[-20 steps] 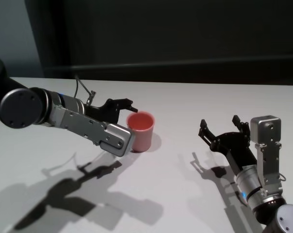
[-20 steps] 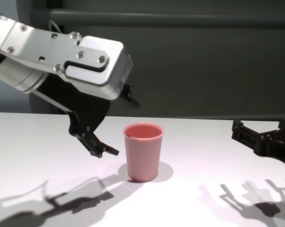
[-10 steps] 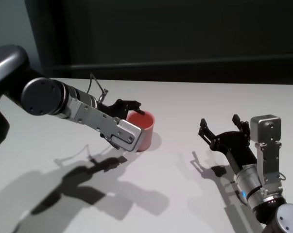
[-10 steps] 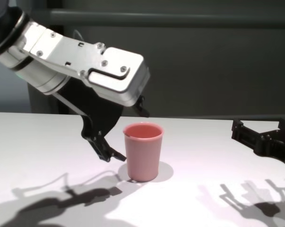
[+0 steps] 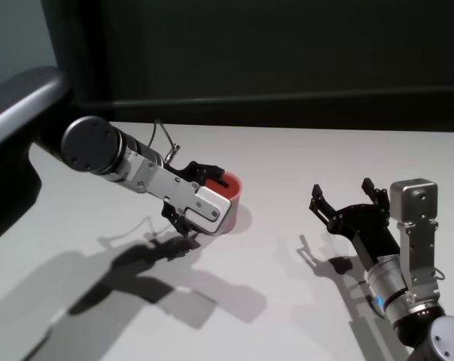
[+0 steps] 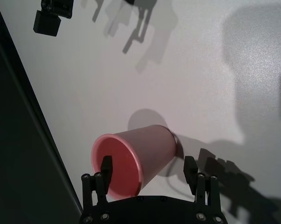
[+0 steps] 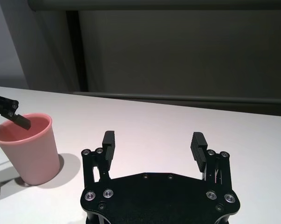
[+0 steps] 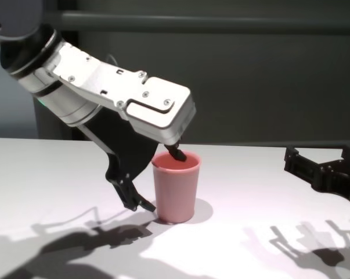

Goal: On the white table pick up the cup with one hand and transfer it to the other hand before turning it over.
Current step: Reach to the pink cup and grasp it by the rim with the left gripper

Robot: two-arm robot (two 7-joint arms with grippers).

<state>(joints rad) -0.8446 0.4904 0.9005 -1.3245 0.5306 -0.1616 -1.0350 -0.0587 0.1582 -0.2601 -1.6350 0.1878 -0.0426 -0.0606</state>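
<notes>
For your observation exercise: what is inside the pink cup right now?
One finger of the open left claw dips just inside the cup at its rim; the other stands outside its wall. The cup's bottom is hidden.

Left pincer (image 6: 147, 171) spread wide, straddling the cup (image 6: 133, 158): one prong tip over the cup's open mouth, the other just outside its wall near the base. Cup sits on the white tabletop (image 6: 131, 70). Right pincer (image 6: 51, 14) far off, mostly cropped.

dark wall (image 5: 287, 53), horizontal ledge (image 8: 221, 23)
</notes>
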